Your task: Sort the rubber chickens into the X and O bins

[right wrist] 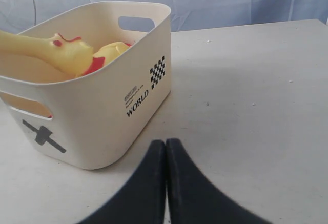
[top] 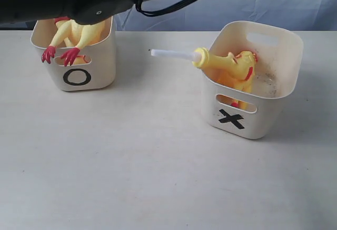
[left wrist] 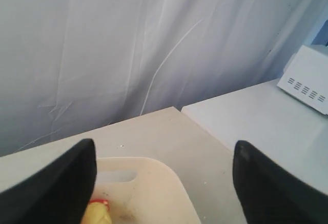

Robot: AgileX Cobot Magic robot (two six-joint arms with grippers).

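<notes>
Left pincer (left wrist: 164,149) spread wide, empty, above X bin (top: 102,64) where chicken (top: 79,32) lies; right pincer (right wrist: 165,147) pinched shut, empty, by X bin (right wrist: 102,106): I'd lift left straight up, clear of the bin.

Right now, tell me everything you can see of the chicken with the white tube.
The tube chicken is glossy yellow rubber by its look, with red patches. It lies tilted inside the X bin, its narrow end lying over the rim, and its white tube pokes out past the rim toward the O bin. Something red shows through the bin's slot handle.
</notes>
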